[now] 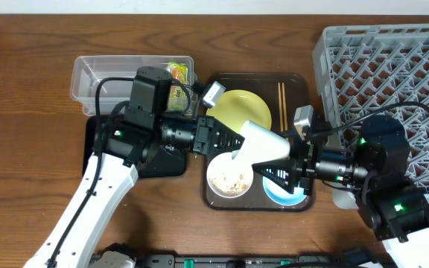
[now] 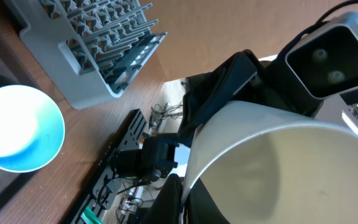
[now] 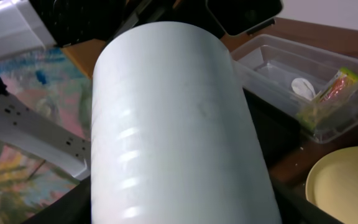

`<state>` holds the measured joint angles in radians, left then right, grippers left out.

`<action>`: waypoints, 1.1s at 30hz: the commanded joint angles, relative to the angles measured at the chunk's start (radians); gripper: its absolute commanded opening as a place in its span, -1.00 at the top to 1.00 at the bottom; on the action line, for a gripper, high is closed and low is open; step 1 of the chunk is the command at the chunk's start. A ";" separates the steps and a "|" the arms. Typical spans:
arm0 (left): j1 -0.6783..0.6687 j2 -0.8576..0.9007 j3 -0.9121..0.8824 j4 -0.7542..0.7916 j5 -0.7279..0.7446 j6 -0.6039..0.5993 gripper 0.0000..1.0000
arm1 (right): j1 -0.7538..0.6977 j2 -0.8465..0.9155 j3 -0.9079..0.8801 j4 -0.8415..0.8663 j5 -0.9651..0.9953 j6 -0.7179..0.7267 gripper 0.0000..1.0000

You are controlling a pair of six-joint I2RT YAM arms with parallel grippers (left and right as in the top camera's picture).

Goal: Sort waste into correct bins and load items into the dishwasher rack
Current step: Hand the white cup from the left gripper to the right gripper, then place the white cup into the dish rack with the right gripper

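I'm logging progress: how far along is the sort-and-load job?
Done: snack wrapper and white scrap lie in the clear tub. In hand: white cup, between both arms' fingers. Left: crumbs in white bowl, plate, blue bowl, chopsticks; rack looks empty.

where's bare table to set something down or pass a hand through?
Free: bare table left of the clear tub and black tray; the strip behind the tub and brown tray; the front strip below it. Crowded: the brown tray is full, with the white cup held above it. Its gap to the dishwasher rack is narrow.
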<state>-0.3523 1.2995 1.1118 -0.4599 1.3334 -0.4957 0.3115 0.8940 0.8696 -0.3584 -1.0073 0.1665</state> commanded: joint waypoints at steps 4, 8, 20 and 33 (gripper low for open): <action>-0.005 -0.013 0.011 0.005 0.032 0.013 0.79 | 0.009 0.004 0.017 0.001 0.016 0.005 -0.08; -0.005 -0.013 0.011 0.005 0.032 0.011 0.26 | -0.029 -0.002 0.017 -0.048 0.046 0.010 0.00; -0.005 -0.013 0.011 0.004 0.032 -0.003 -0.34 | -0.382 -0.060 0.092 -0.562 0.649 0.150 0.10; -0.005 -0.013 0.011 0.000 0.024 -0.002 -0.34 | -0.609 0.115 0.164 -0.869 1.007 0.229 0.05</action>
<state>-0.3573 1.2987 1.1118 -0.4599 1.3437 -0.5003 -0.2863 0.9562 1.0191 -1.2133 -0.0731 0.3737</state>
